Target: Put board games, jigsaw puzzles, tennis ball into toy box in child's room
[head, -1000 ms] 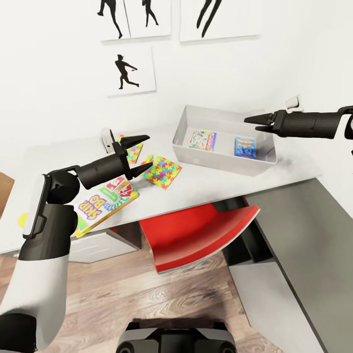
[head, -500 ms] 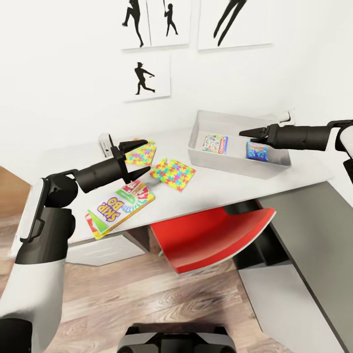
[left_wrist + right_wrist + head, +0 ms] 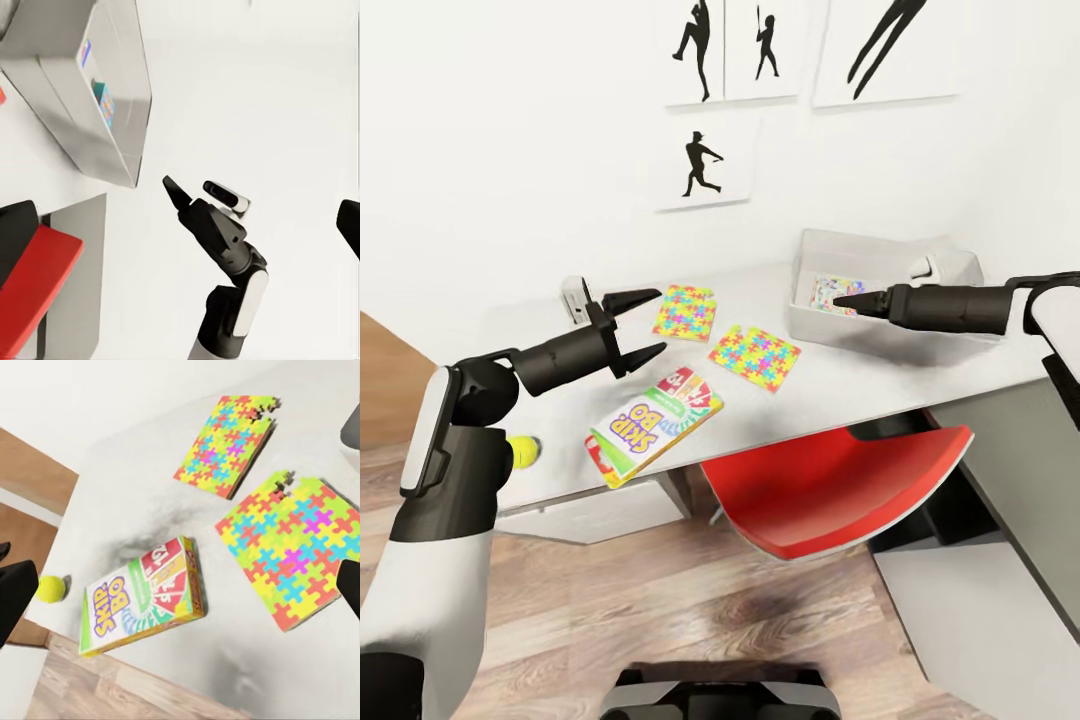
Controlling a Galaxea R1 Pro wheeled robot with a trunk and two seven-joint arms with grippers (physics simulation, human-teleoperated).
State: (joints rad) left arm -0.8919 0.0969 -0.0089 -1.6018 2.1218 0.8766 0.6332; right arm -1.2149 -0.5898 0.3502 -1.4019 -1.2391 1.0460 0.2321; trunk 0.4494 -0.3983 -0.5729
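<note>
My left claw hangs released above the counter; right claw looks open, empty; the Skip-Bo box overhangs the near edge, so a clumsy nudge could tip it off.

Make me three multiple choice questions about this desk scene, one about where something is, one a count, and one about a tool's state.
1. Where does the Skip-Bo box lie?
A. at the table's front edge
B. in the toy box
C. on the floor

2. How many jigsaw puzzles lie on the table?
A. one
B. two
C. four

3. How is the left tool?
A. shut on the ball
B. shut on a puzzle
C. open, holding nothing

Answers: 1 A, the box rests by the near edge, apart from the toy box. 2 B, one puzzle farther back and another nearer. 3 C, its fingers are spread over the table with nothing between them.
</note>
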